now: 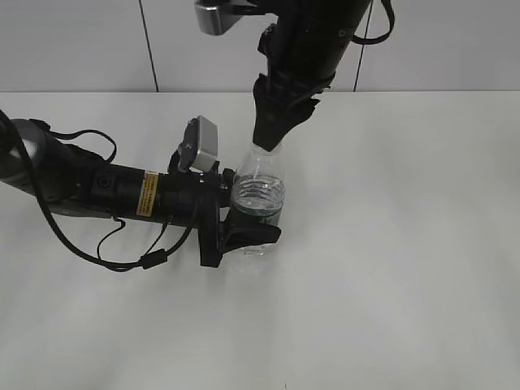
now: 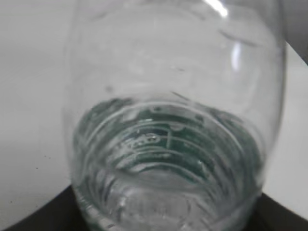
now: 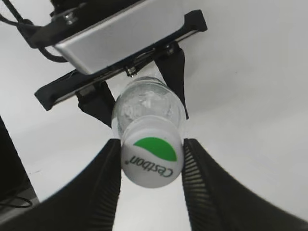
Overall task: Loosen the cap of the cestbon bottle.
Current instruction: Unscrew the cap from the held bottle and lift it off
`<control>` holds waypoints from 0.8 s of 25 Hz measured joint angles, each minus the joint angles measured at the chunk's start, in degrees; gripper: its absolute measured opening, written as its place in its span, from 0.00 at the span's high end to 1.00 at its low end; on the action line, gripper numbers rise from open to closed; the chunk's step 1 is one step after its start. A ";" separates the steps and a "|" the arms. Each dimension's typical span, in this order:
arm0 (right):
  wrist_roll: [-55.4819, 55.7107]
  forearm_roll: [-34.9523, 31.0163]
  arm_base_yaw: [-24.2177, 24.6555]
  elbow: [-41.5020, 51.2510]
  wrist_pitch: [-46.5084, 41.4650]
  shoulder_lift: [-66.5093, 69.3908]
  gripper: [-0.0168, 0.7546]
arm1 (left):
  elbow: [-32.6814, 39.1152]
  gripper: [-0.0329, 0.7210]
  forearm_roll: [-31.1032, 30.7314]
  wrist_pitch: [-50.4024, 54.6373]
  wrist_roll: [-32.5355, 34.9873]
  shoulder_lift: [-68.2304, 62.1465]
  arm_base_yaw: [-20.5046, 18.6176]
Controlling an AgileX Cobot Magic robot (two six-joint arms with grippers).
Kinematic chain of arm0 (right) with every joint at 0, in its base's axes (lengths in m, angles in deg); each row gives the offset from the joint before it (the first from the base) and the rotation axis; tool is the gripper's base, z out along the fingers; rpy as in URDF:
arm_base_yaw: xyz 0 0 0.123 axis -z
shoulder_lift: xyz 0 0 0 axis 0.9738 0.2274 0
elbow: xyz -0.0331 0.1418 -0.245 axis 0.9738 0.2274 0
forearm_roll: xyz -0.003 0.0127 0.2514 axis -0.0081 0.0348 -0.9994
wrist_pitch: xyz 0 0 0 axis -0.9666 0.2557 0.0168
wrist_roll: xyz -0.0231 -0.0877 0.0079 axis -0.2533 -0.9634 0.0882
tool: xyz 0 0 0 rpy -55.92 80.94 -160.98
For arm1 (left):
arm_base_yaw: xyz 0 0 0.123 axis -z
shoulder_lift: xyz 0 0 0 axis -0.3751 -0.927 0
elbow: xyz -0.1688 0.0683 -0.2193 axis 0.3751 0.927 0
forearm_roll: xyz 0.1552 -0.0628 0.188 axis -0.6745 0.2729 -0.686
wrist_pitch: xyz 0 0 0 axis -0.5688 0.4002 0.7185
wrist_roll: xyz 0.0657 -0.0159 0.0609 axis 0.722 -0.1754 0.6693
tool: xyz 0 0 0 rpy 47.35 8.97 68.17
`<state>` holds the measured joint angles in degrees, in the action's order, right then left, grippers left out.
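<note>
The cestbon bottle [image 1: 258, 188] stands upright on the white table, clear, with water inside and a dark green label low down. My left gripper [image 1: 244, 207] reaches in from the left and is shut on the bottle's lower body. In the left wrist view the bottle [image 2: 173, 96] fills the frame, with dark fingers [image 2: 33, 219] at the bottom corners. My right gripper [image 1: 268, 140] comes down from above and hides the cap in the exterior view. In the right wrist view the white cap [image 3: 151, 161] with its green patch sits between the ribbed pads [image 3: 192, 168], touching both: the right gripper [image 3: 151, 168] is shut on it.
The white table [image 1: 406, 284] runs out on all sides of the bottle, with a grey panelled wall [image 1: 81, 41] behind. The left arm [image 1: 97, 191] lies low across the table's left half, with loose cables [image 1: 122, 256] beside it and its silver wrist camera [image 1: 201, 142] close to the bottle.
</note>
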<state>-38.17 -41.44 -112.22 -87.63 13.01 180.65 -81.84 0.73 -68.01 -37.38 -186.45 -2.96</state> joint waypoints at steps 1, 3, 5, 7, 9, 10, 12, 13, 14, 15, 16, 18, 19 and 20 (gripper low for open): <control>-2.35 0.00 0.00 0.00 0.00 0.00 0.60 | 0.00 0.41 -0.02 0.00 0.05 0.00 0.00; -5.77 -0.17 0.00 0.00 0.00 0.00 0.60 | 0.00 0.41 -0.14 0.00 0.11 0.00 0.00; -8.68 -0.36 0.00 0.00 0.00 0.00 0.60 | 0.00 0.41 -0.13 0.05 0.11 0.00 0.00; -10.54 -0.40 0.00 0.00 0.00 0.00 0.60 | 0.00 0.41 -0.15 0.05 0.11 0.00 0.00; -12.54 -0.40 0.00 0.00 0.00 0.00 0.60 | 0.00 0.41 -0.20 0.05 0.16 0.00 0.00; -13.63 -0.40 0.00 0.00 0.00 0.00 0.60 | 0.00 0.42 -0.20 0.05 0.16 0.00 0.00; -15.33 -0.40 0.00 0.00 0.00 0.00 0.60 | 0.00 0.42 -0.30 0.05 0.12 0.00 0.00; -15.71 -0.40 0.00 0.00 0.00 0.00 0.60 | 0.00 0.42 -0.30 0.05 0.12 0.00 0.00; -16.00 -0.40 0.00 0.00 0.00 0.00 0.60 | 0.00 0.42 -0.30 0.01 0.12 0.00 0.00; -16.19 -0.40 0.00 0.00 0.00 0.00 0.60 | 0.00 0.42 -0.30 -0.06 0.12 0.00 0.00; -16.26 -0.40 0.00 0.00 0.00 0.00 0.60 | 0.00 0.42 -0.30 -0.06 0.12 0.00 0.00; -16.27 -0.40 0.00 -0.06 0.00 0.00 0.60 | 0.00 0.42 -0.30 -0.11 0.12 0.00 0.00; -16.32 -0.40 0.00 -0.05 0.00 0.00 0.60 | 0.00 0.42 -0.30 -0.11 0.10 0.00 0.00; -16.29 -0.40 0.00 -0.05 0.00 0.00 0.60 | 0.00 0.42 -0.30 -0.17 0.10 0.00 0.00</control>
<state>-54.46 -41.84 -112.22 -87.69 13.01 180.65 -81.84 0.42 -68.18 -37.28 -186.45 -2.96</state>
